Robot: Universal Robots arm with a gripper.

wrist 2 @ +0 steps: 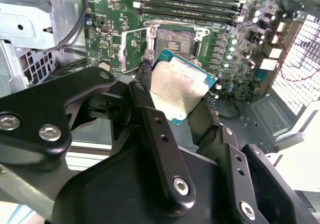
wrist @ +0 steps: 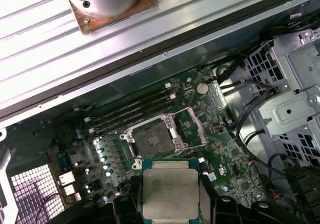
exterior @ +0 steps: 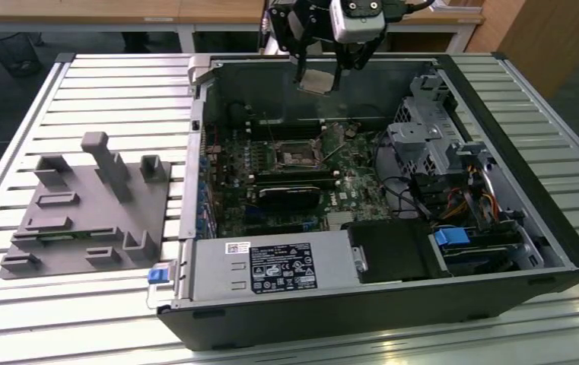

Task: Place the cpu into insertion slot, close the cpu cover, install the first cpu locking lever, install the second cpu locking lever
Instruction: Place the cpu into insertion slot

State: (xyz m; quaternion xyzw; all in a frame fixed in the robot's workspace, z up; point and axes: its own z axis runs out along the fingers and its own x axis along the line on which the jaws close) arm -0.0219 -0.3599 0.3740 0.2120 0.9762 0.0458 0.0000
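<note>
A slatted aluminium counter (exterior: 116, 91) carries an open black computer case (exterior: 532, 228) lying on its side, with wooden desks behind it. At 9 o'clock from the case in the exterior view, a grey moulded fixture (exterior: 86, 205) with posts and pockets rests on the slats.

The gripper (exterior: 319, 76) hangs at the case's 12 o'clock, above the rear wall. Its jaws pinch the cpu (exterior: 316, 81) by two opposite edges, and the chip is clear of the board. In both wrist views the pale metal top of the cpu (wrist 2: 180, 89) (wrist: 170, 189) shows between the black fingers (wrist 2: 150, 119).

The insertion slot (exterior: 297, 157) sits near the middle of the green motherboard (exterior: 365, 198), well apart from the chip. Its dark contact field is uncovered in the first wrist view (wrist: 151, 141) and the second (wrist 2: 175, 43). The cpu cover (wrist: 175, 131) is swung open, just beside the slot.

In the exterior view, long memory slots (exterior: 291, 176) and a black rectangular block (exterior: 289, 196) crowd the slot at 6 o'clock. A metal drive cage (exterior: 426, 144) and loose cables (exterior: 411, 194) stand at 3 o'clock. The power supply (exterior: 268, 270) fills the case's 6 o'clock edge.
</note>
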